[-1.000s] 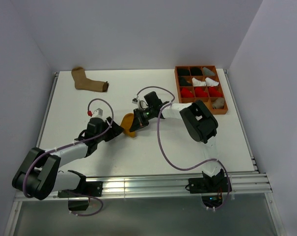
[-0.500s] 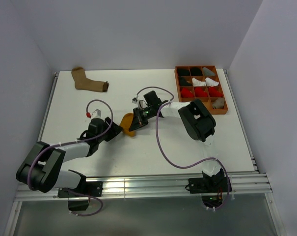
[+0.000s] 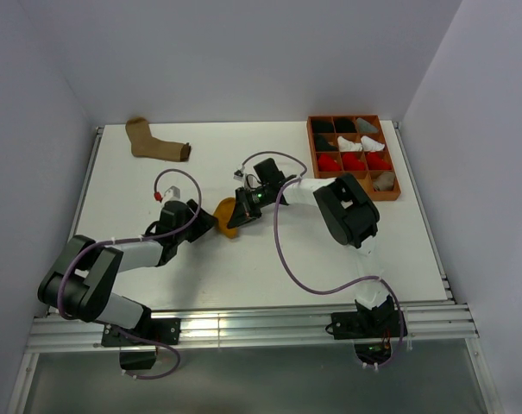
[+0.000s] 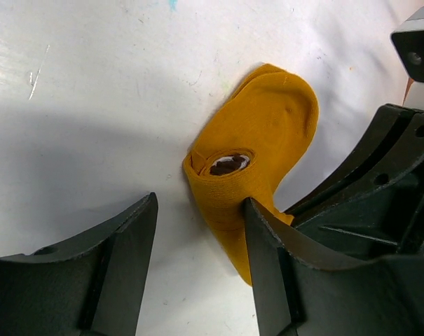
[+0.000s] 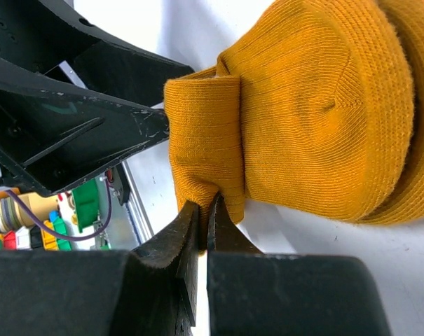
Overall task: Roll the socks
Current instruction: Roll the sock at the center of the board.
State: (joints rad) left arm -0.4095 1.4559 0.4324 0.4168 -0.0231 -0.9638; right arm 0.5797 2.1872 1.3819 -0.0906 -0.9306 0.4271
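Pinching the yellow sock (image 3: pixel 229 217) mid-table with the right claw (image 3: pixel 237 214), seen from above; bare table (image 3: pixel 269 259) on every side, edges well away, brown sock (image 3: pixel 155 142) off at far left. Switching to the left wrist: left claw (image 4: pixel 199 203) spread apart, rolled end touching one finger, toe aimed up-right on a diagonal. Over to the right wrist: clamped shut on a fold, length running sideways.

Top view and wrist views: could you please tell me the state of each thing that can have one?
mustard sock: partly rolled, lying on the table.
brown sock: flat, unrolled, at the table's far left.
right gripper: shut on the mustard sock's rolled end.
left gripper: open, close beside the roll.
sock tray: holding rolled bundles.
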